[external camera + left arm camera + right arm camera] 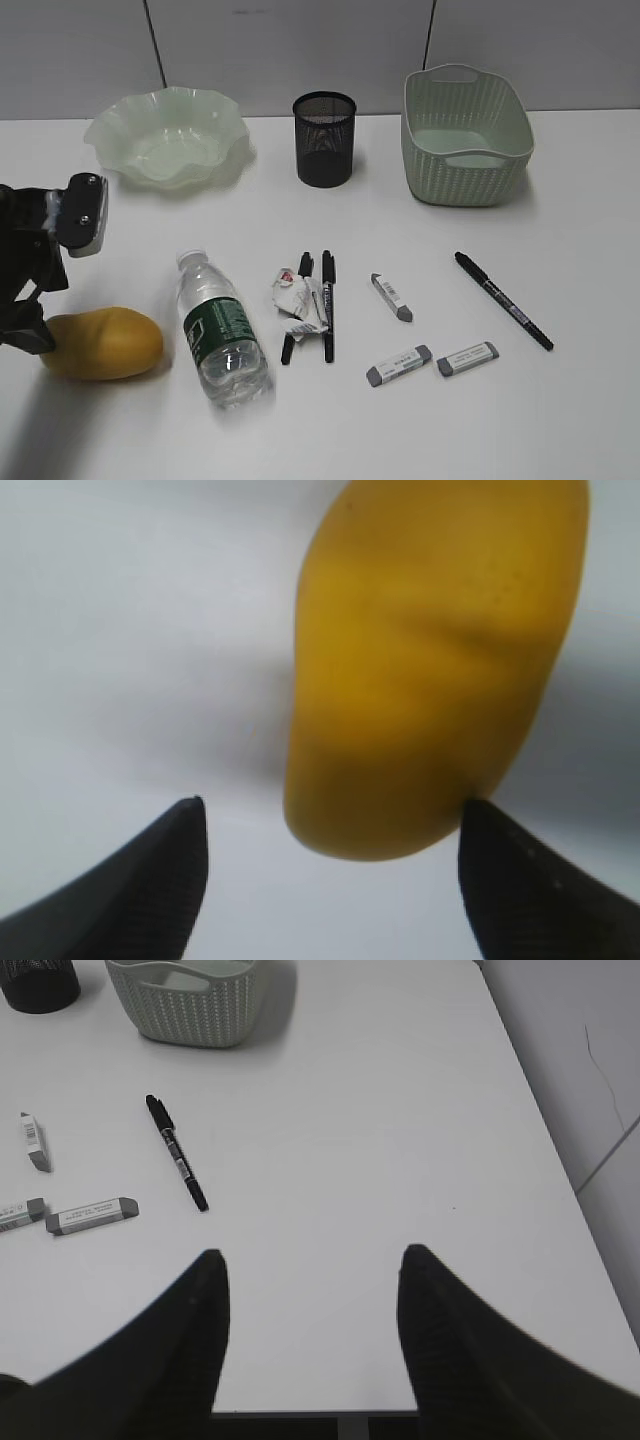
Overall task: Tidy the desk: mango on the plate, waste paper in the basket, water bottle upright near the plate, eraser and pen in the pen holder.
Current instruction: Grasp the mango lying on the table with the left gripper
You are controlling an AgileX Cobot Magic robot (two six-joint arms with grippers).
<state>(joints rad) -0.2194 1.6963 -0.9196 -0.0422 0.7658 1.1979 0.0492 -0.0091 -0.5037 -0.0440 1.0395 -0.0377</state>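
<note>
your left gripper (330, 880) sat at the near left of the desk (560, 420), its two dark fingers (150, 880) spread wide with the near end of the mango (430, 670) between them; one finger looked to touch the fruit's edge, the other stood apart, so it was not clamped on it. in the outside view the mango (105, 344) lay on its side on the white top, just right of your left arm, and not on the plate (168, 135), which stood at the far left

your right gripper (312, 1340) hung released over bare desk at the right, jaws apart and nothing between them, well clear of the nearest pen (177, 1152)

the water bottle (222, 330) lay flat just right of the mango, its white cap pointing to the far side. right of it the waste paper (297, 298) rested against two black pens (326, 303) lying side by side. further right were three erasers (398, 365): one tilted piece farther back and two lying end to end nearer you. another black pen (503, 300) lay slanted at the right

the pen holder (324, 138) stood upright at the far middle, and the basket (466, 135) stood at the far right; you could see nothing lying in the basket, and the holder's inside was too dark to tell
</note>
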